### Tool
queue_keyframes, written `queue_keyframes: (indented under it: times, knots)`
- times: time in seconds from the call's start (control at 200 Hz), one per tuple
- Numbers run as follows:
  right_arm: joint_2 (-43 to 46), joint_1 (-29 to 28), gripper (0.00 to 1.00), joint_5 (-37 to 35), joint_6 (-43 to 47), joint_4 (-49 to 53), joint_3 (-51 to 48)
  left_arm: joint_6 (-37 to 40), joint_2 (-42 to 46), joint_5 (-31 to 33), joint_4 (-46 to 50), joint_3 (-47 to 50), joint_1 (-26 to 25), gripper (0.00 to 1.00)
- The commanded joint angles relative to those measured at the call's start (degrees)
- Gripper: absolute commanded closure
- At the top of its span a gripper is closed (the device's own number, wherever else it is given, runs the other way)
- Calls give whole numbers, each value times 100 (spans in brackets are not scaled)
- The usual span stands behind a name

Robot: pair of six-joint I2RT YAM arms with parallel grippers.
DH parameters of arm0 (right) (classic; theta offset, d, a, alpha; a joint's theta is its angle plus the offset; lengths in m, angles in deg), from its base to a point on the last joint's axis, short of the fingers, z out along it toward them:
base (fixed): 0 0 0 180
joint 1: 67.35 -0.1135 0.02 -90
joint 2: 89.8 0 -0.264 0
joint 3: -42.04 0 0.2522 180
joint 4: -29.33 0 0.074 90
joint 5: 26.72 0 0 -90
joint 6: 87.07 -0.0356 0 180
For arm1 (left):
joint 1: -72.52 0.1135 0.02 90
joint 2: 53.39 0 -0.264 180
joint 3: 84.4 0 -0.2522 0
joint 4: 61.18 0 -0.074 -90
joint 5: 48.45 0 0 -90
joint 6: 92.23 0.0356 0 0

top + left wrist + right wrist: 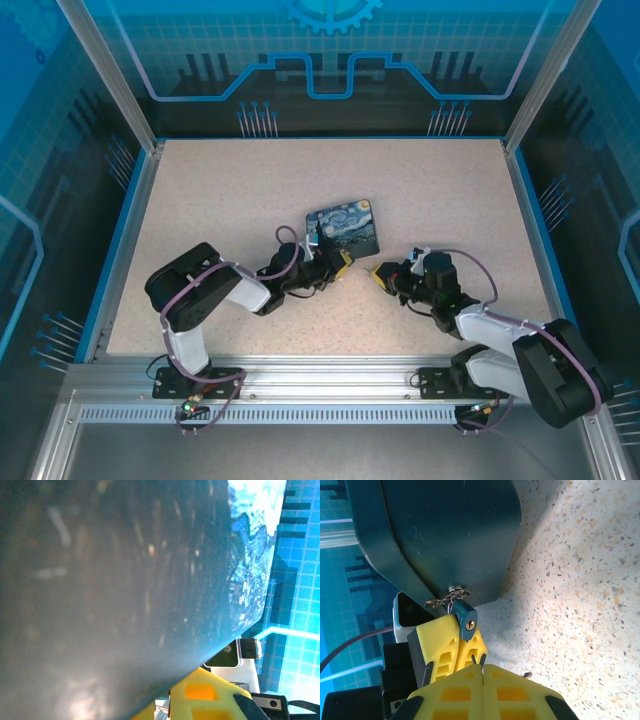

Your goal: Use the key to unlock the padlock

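**Key nipped in the right fingers, just below the held padlock**

In the top view the printed box (343, 226) lies near the middle of the speckled table (250, 190). The left gripper (340, 263) is at its 6 o'clock edge, and the right gripper (482, 669) is at about its 4 o'clock.

In the right wrist view the padlock (464, 616) hangs from a small metal fitting at the box's lower corner. Its brass keyhole (469, 625) faces the camera. The left gripper's yellow fingers (442, 640) are nearly closed, flanking the padlock's lower body and gripping it.

The right gripper's jaws are pressed together, with a thin grey sliver, the key (480, 658), sticking out between the tips. The key sits at 6 o'clock of the keyhole, close beneath it and not in it

In the left wrist view the box's dark side is close and blurred
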Motion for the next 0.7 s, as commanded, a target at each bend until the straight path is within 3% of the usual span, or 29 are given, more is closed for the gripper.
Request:
queue_keyframes:
  times: [0.0, 0.69]
  knots:
    - [-150, 37, 100, -129, -92, -342, 85, -215, 13, 210, -500, 17, 10, 100]
    - [-1091, -239, 100, -453, -452, -1162, 463, -513, -13, 440, -647, -139, 0, 100]
